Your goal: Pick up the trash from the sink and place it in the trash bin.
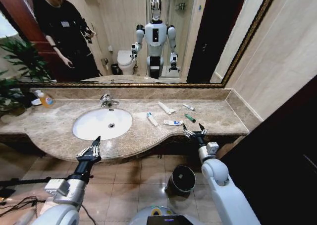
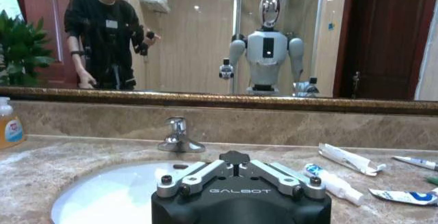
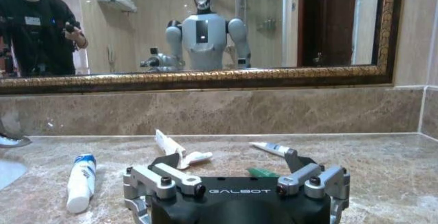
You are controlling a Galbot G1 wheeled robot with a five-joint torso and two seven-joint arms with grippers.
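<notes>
1. The trash lies on the marble desk point(image 1: 213, 117) to the right of the sink point(image 1: 102, 123), not in the basin: five small tubes, among them a dark green tube point(image 1: 190, 118) and a white-and-blue tube point(image 1: 173, 122).
2. The right pincer point(image 1: 194, 132), spread wide, hovers at the desk's front edge; the green tube sits just beyond it, long axis slanting away.
3. The left pincer point(image 1: 89, 149), shut, waits before the sink, well apart.
4. The trash bin point(image 1: 182, 179) stands on the floor below.
</notes>
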